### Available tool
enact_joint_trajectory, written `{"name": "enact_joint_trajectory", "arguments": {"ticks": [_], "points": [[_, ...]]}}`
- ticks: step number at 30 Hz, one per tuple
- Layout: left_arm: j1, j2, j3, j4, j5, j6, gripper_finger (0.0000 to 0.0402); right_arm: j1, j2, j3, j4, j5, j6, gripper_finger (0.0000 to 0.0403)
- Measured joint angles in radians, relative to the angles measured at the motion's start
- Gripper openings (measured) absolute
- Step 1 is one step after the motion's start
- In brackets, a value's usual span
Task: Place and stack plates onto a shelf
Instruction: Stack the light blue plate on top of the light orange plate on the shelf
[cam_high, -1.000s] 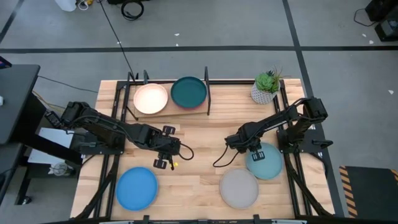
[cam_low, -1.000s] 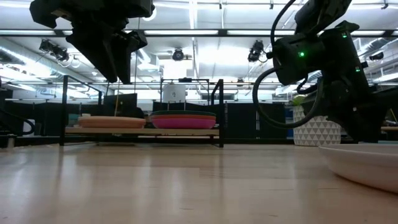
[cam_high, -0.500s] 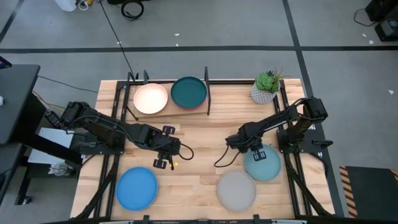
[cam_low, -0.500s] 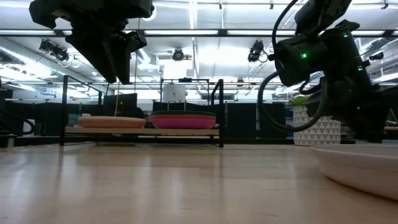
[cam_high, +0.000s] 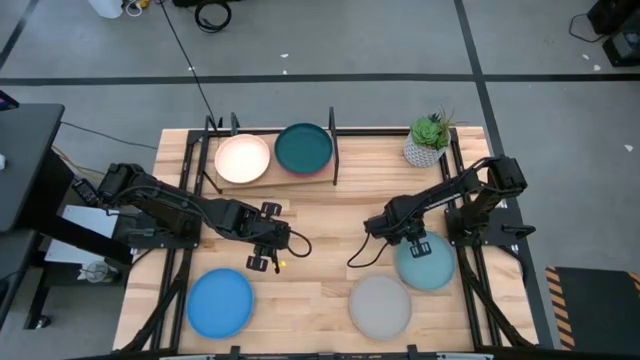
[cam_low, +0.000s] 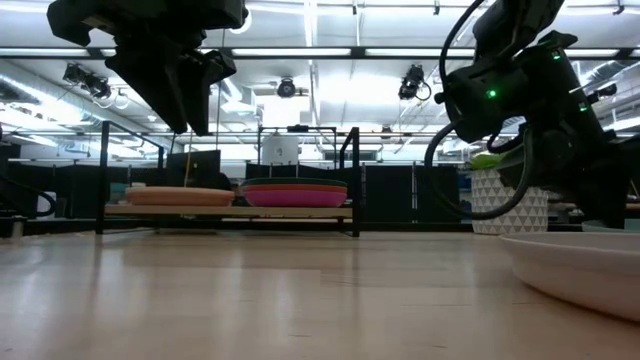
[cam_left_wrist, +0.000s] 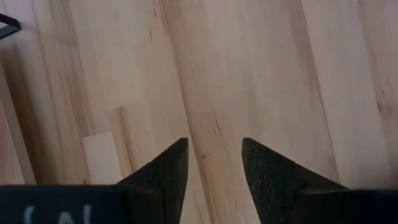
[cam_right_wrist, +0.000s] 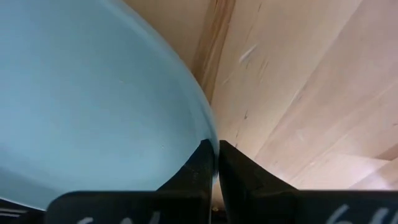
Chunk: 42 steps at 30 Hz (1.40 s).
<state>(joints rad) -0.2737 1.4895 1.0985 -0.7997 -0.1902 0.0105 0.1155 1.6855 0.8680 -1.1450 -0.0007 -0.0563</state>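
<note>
In the high view the shelf (cam_high: 272, 176) stands at the table's far side. On it are a cream plate (cam_high: 243, 158) and a dark teal plate (cam_high: 303, 147) that tops a stack with a magenta plate (cam_low: 295, 198) lowest. A blue plate (cam_high: 220, 302), a grey plate (cam_high: 380, 305) and a pale teal plate (cam_high: 428, 264) lie on the near half of the table. My right gripper (cam_high: 408, 243) is shut on the pale teal plate's rim. My left gripper (cam_high: 268, 245) hangs open over bare wood (cam_left_wrist: 214, 155), between the shelf and the blue plate. My right gripper (cam_right_wrist: 216, 152) pinches the pale teal plate's rim (cam_right_wrist: 208, 127) on its far-left side. One finger (cam_right_wrist: 200, 163) is over the plate's inside, the other (cam_right_wrist: 235, 167) outside it. The fingers come from above, pointing down. Whether the plate is off the table does not show.
A potted plant (cam_high: 428, 140) stands at the far right corner, beside the table frame's right rails (cam_high: 333, 150). The grey plate lies close to the pale teal plate, on its near-left side. Bare tabletop lies in the middle between the two arms.
My right gripper has moved a little toward the table's right edge, at the pale teal plate's rim. The grey plate has slid slightly toward the table's left. My left arm has kept still.
</note>
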Motion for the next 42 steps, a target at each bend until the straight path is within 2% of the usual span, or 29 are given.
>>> {"name": "enact_joint_trajectory", "arguments": {"ticks": [12, 20, 34, 42], "points": [[0.0, 0.0, 0.0, 0.0, -0.001, 0.001, 0.0157, -0.028, 0.0, 0.018, -0.049, -0.024, 0.001, 0.0023], [0.0, 0.0, 0.0, 0.019, -0.05, 0.048, 0.0157, -0.057, -0.04, 0.153, -0.16, -0.016, 0.004, 0.0023], [0.0, 0.0, 0.0, 0.045, -0.051, 0.062, 0.0157, -0.102, -0.076, 0.385, -0.376, 0.008, 0.009, 0.0023], [0.0, 0.0, 0.0, 0.046, -0.051, 0.061, 0.0157, -0.113, -0.076, 0.491, -0.423, 0.008, 0.008, 0.0022]]}}
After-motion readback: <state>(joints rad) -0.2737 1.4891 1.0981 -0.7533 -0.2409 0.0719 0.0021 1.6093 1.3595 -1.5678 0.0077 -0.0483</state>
